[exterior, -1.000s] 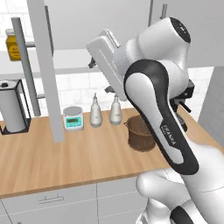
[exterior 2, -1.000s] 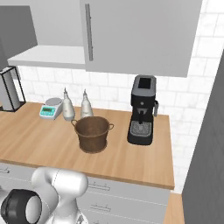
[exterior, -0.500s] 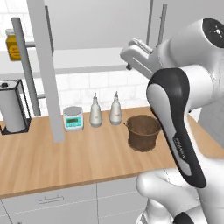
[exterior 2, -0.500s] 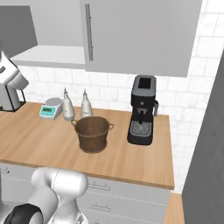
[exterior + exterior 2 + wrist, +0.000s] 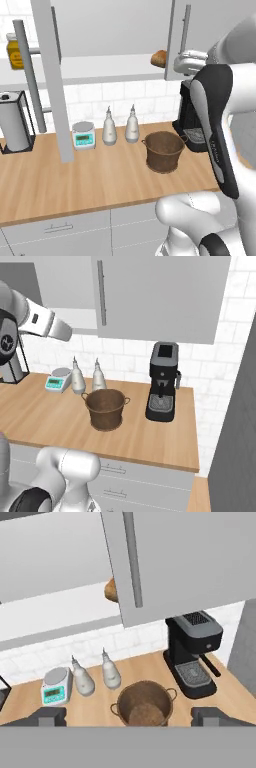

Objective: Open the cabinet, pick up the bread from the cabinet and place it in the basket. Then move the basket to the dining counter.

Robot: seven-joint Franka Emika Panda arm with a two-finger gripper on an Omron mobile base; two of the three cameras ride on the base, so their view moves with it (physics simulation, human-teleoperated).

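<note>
While the bread (image 5: 159, 58) sits on the cabinet (image 5: 125, 30) shelf, the empty gripper (image 5: 129, 716), jaws wide, hangs above the basket (image 5: 164, 150).

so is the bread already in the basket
No, the bread sits on the cabinet shelf, and the basket on the worktop below holds nothing.

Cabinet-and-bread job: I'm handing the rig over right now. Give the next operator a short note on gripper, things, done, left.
Gripper: open, empty, held above the worktop facing the cabinet.
Cabinet: left door swung open, right door shut.
Bread: on the cabinet shelf, half hidden behind the shut right door's edge.
Basket: empty on the worktop, beside the coffee machine.
Done: left door open.
Left: pick the bread, drop it in the basket, carry the basket to the dining counter.
</note>
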